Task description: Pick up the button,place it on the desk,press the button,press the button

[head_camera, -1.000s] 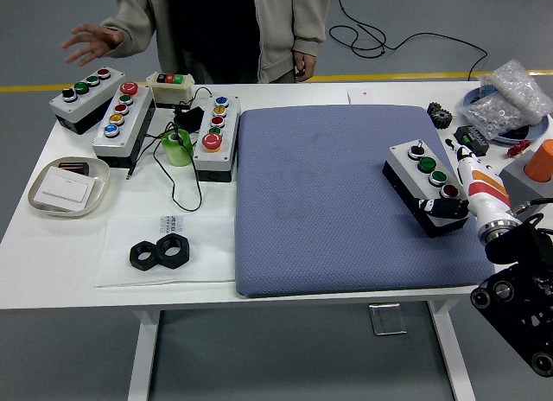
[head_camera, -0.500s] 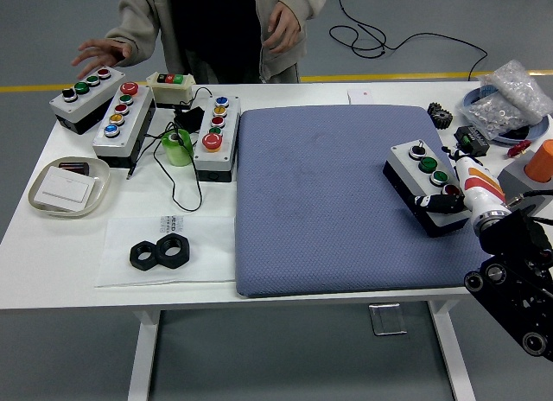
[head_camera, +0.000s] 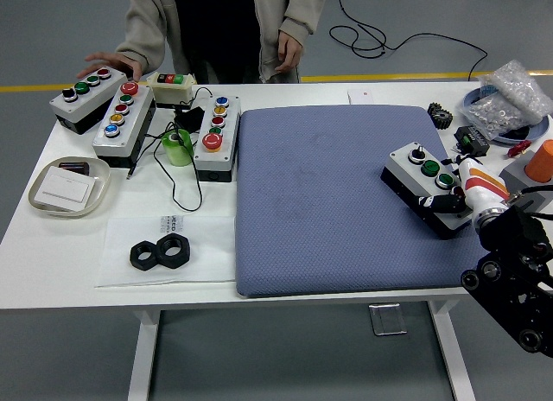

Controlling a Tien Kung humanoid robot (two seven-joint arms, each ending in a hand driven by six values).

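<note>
Grey button box with black base and green and red buttons, at the right edge of the blue mat, has turned slightly as the right hand closed its fingers around its near end, so the pick-up seems to be starting.

A mat is lying on the right half of the surface. The button box is sitting on the mat's right edge, with the right hand resting on its near end. Left of the mat, a second button box is standing, and a tape roll is sitting just to its left. Two more boxes are lying farther left, toward the far edge. A tray is sitting at the left edge, and two nuts are lying nearer the front. A person's hand is resting on the far-left box.
</note>
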